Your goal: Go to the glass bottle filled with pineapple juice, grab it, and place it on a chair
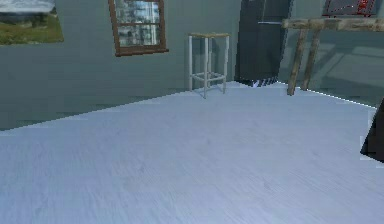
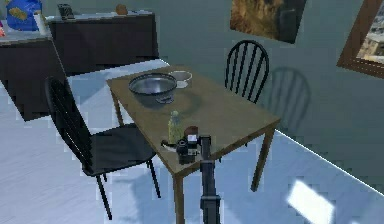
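Reaching to the near edge of the wooden table [image 2: 232, 108], my gripper [image 2: 183, 148] sat by the glass bottle [image 2: 175, 126] standing there. I could not tell whether it held anything.

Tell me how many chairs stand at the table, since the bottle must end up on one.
2. The near black chair stands at the table's left end in the arm side view; the far black chair stands behind its far side. Others may be hidden.
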Robot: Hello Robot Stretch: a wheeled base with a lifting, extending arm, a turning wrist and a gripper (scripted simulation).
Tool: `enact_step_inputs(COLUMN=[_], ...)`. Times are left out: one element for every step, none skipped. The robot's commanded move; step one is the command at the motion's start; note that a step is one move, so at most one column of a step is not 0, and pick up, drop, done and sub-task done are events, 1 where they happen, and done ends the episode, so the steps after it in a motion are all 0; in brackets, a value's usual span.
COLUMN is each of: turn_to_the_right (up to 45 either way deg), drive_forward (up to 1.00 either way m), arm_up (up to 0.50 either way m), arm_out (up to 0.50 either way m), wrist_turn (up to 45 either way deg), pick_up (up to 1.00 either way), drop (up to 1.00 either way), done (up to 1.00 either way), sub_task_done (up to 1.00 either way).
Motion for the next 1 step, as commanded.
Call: enact_step_inputs(turn_to_the_right=[0.0], drive_forward=[0.00], arm_up=[0.00], arm_out=[0.00], wrist_turn=[0.0], pick_up=[1.00], drop=[0.00], done=[0.00], sub_task_done=[0.00])
